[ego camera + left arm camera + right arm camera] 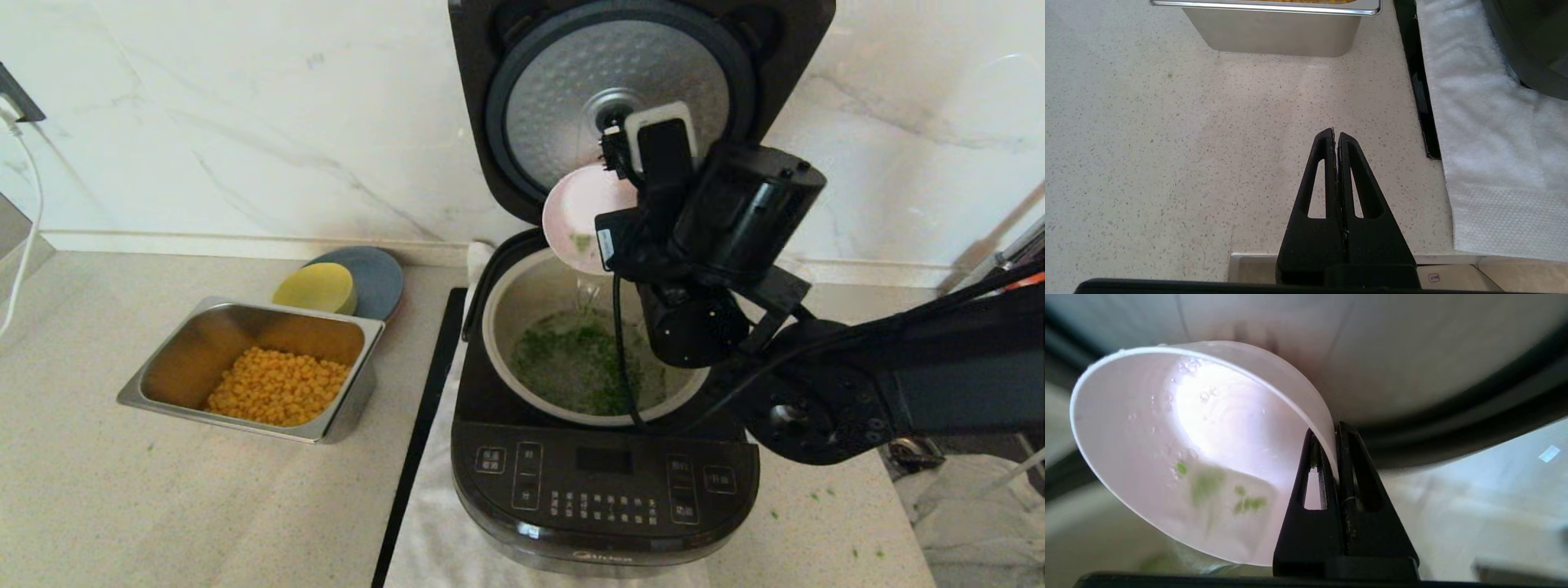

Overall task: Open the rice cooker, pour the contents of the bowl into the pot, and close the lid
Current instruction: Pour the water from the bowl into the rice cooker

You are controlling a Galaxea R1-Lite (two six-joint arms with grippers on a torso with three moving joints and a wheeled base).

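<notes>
Markings: the rice cooker [604, 482] carries a logo at the front lower edge reading roughly "Midea"; the white characters on the button panel [604, 486] are too small to read, and the display is dark.
Right gripper [1336, 435]: clenched on the rim of the bowl [581, 214], one finger inside the wall and one outside.
Bowl: tipped steeply over the pot [522, 302], pink interior facing the viewer in the head view, mouth toward 7 o'clock; a few green bits cling to the inner wall.
Contents of the bowl [576, 367]: green herb bits in liquid lie mostly in the pot; a thin clear stream falls from the bowl's low edge into it.
Right arm [898, 384]: enters from 3 o'clock, elbow low beside the cooker, wrist raised and rolled above the pot's 1 o'clock side.
Lid [620, 98]: upright at 12 o'clock, dimpled silver underside facing forward.
Left gripper [1336, 136]: fingers pressed together, holding nothing, above bare countertop [1167, 163].
Steel tray [253, 367]: at 9 o'clock of the cooker, holding yellow corn kernels [277, 385].
Yellow dish [317, 288]: behind the tray, resting on a grey plate [377, 278].
White cloth [1490, 143]: under the cooker.
</notes>
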